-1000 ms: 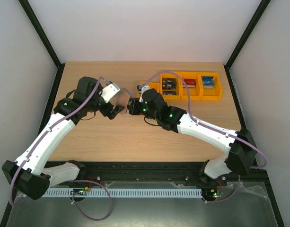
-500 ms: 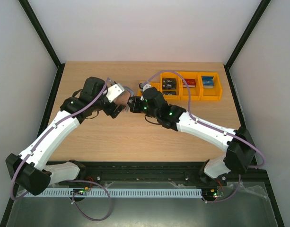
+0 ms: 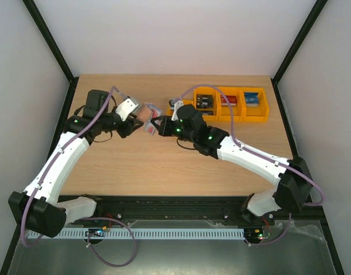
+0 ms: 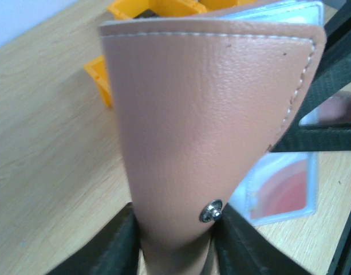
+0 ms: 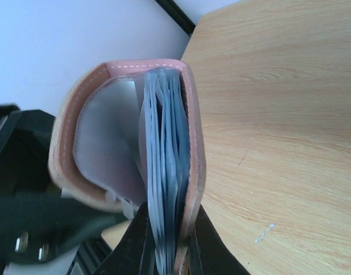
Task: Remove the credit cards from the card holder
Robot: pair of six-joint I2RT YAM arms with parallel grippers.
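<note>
The pinkish-brown card holder (image 3: 148, 116) hangs above the table between both grippers, spread open. My left gripper (image 3: 139, 114) is closing on the outer cover (image 4: 204, 114), which bulges between its fingers just beside the metal snap (image 4: 211, 211). Behind that cover, a clear sleeve shows one of the credit cards, a red one (image 4: 283, 193). My right gripper (image 3: 159, 125) is shut on the other cover and the stack of clear sleeves (image 5: 166, 172), seen edge-on in the right wrist view. The light blue-grey card cannot be told apart among the sleeves.
A row of orange bins (image 3: 229, 104) stands at the back right of the wooden table (image 3: 135, 166), just behind the right arm, holding black, red and blue items. Black frame posts edge the table on both sides.
The left gripper is closing from wide open onto the holder's cover. The right gripper has kept its grip and place.
</note>
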